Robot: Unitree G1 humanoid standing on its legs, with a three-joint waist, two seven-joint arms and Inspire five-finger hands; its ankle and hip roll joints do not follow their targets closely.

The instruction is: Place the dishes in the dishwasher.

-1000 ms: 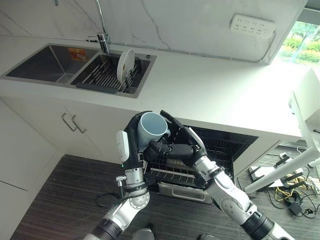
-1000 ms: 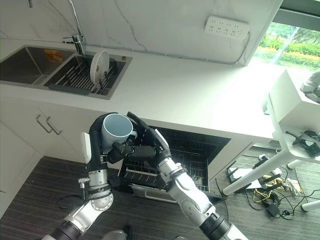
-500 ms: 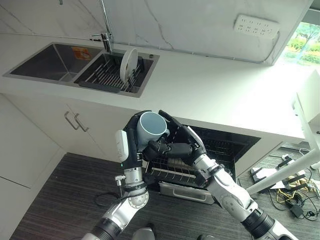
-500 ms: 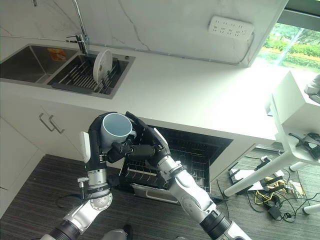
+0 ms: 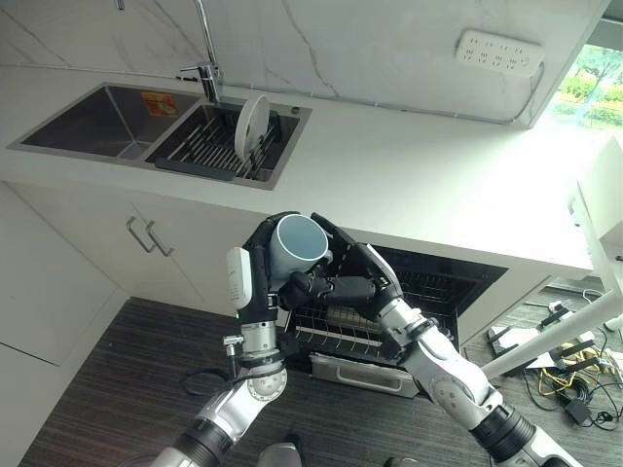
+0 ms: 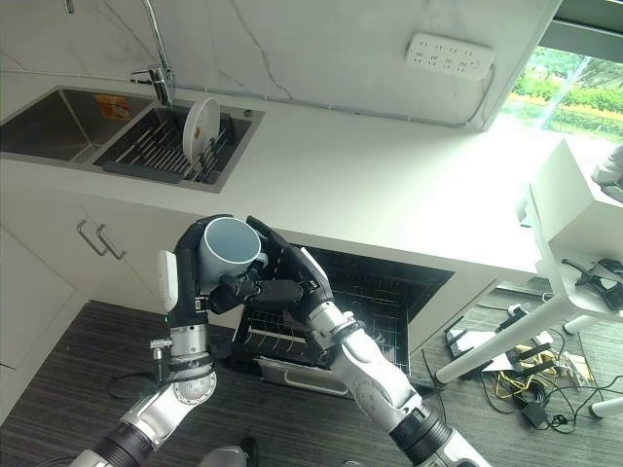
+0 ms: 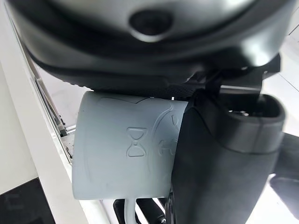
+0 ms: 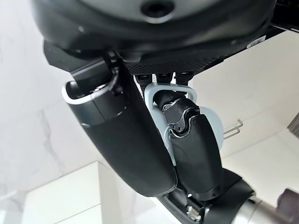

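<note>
— Two hands at one mug (image 5: 298,246), as we see it: the left hand (image 5: 258,277) has its fingers curled round the pale blue body, and the right hand (image 5: 352,277) comes in from the other side.

— We agree. In the right wrist view a finger (image 8: 180,109) is hooked through the mug's handle (image 8: 169,89), but it is the left hand's, and the right hand is still open around the mug.

— Where is it, then?

— Held up with its mouth toward us, in front of the edge of the white counter (image 5: 419,185) and above the pulled-out dishwasher rack (image 5: 336,331). It touches neither, as far as we can tell.

— And the rest of the dishes?

— We see one white plate (image 5: 251,126) standing on edge in the dish rack (image 5: 200,146) in the sink's right basin, beside the tap (image 5: 204,70), well apart from the mug.
</note>
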